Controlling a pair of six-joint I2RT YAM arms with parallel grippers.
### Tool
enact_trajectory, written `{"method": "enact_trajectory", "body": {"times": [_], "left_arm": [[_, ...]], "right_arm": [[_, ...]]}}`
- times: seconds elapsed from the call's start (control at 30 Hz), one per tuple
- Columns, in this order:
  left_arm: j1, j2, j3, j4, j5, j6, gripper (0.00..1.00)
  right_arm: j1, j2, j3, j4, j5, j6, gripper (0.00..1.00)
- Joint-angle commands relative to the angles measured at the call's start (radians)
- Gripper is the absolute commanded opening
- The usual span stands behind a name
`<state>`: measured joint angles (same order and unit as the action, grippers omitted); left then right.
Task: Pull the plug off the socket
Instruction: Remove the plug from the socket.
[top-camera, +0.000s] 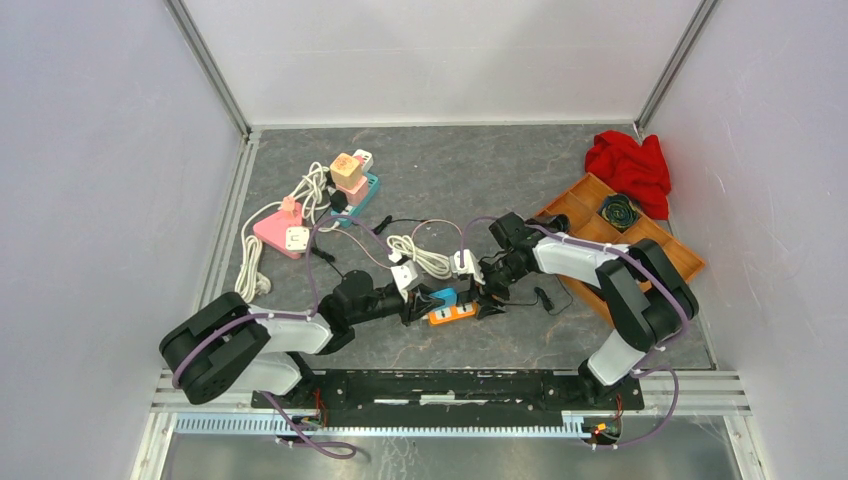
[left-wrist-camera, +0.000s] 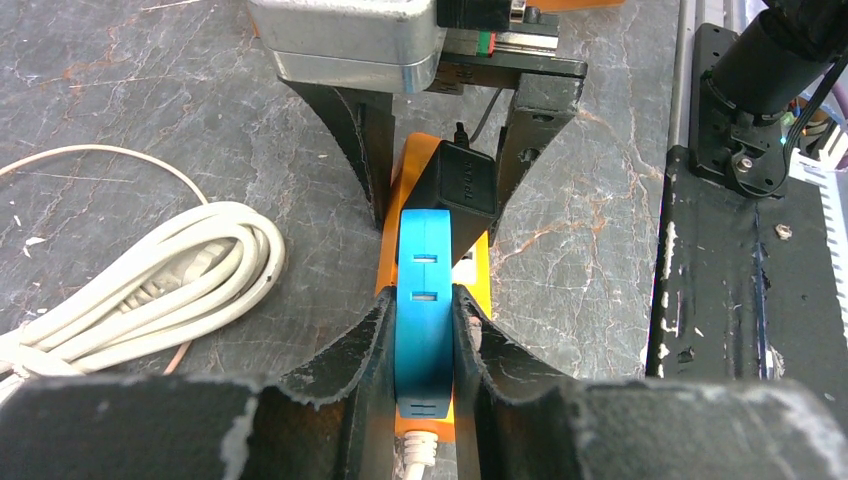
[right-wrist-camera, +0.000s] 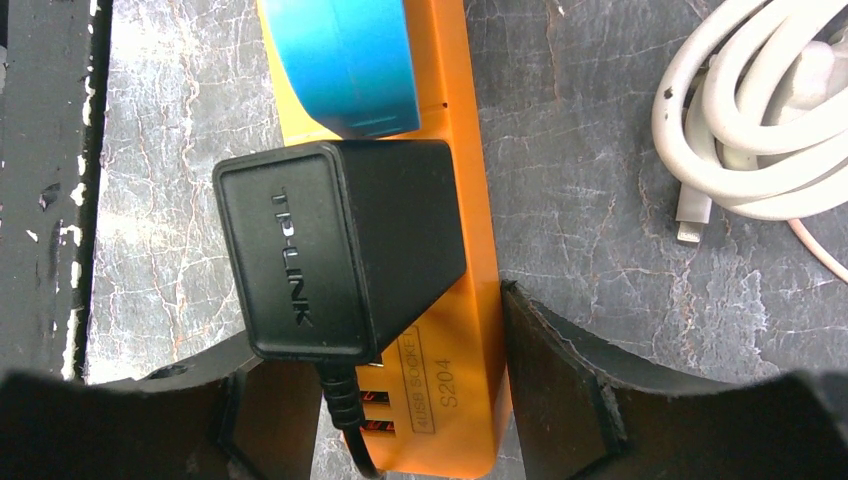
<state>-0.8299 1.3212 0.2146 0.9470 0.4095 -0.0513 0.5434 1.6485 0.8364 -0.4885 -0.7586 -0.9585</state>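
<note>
Left gripper (left-wrist-camera: 425, 305) pinches the blue plug (left-wrist-camera: 424, 235). Right gripper (right-wrist-camera: 380, 320) straddles the black plug (right-wrist-camera: 320, 250), grip unclear. The far-right tray (top-camera: 668, 252) holds a dark disc (top-camera: 618, 211).

An orange power strip (right-wrist-camera: 452, 100), printed S204, lies flat. A black TP-LINK adapter (right-wrist-camera: 340, 250) stands plugged into its face near the USB end, its cable leaving that end. Just beside it, a blue plug block (right-wrist-camera: 345, 60) sits on the same strip.
</note>
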Motion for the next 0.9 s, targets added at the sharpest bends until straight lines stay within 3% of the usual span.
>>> {"method": "enact_trajectory", "body": {"times": [0.0,0.33,0.87], "left_arm": [[-0.016,-0.033,0.024,0.043,0.047,0.037,0.02],[-0.062,-0.091,0.080,-0.144,-0.023,0.114,0.02],[-0.061,-0.082,0.017,-0.017,0.002,-0.041,0.02]], "right_arm": [[0.001,0.038,0.013,-0.011,0.099,0.037,0.01],[0.013,0.059,0.020,-0.007,0.128,0.055,0.00],[0.017,0.077,0.027,-0.010,0.155,0.073,0.00]]}}
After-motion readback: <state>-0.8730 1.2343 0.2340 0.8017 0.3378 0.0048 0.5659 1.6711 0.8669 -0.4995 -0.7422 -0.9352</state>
